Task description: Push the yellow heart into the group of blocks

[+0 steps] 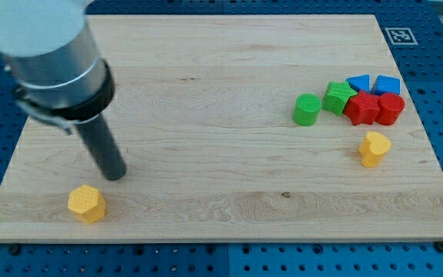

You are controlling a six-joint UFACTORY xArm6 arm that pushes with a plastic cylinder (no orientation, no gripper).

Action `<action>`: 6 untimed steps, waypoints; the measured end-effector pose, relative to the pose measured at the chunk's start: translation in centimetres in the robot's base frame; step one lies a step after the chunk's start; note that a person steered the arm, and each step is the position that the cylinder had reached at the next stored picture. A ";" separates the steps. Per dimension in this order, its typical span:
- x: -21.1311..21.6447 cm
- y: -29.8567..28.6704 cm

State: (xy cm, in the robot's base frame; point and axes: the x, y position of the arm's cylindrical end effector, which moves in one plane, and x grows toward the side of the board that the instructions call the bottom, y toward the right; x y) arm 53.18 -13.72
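The yellow heart (374, 148) lies at the view's right, a little below a group of blocks. The group holds a green cylinder (307, 109), a green star (338, 98), a red star (362, 108), a red cylinder (390, 108), a blue triangle (359, 82) and a blue cube (388, 85). My tip (114, 174) rests on the board at the view's left, far from the heart and the group. It stands just above and right of a yellow hexagon (87, 203).
The wooden board (206, 92) lies on a blue pegboard table. A black-and-white marker tag (399, 35) sits off the board's top right corner. The arm's grey body (48, 46) fills the view's top left.
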 end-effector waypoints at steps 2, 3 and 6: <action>3.1 14.3; 3.7 22.4; -4.4 35.9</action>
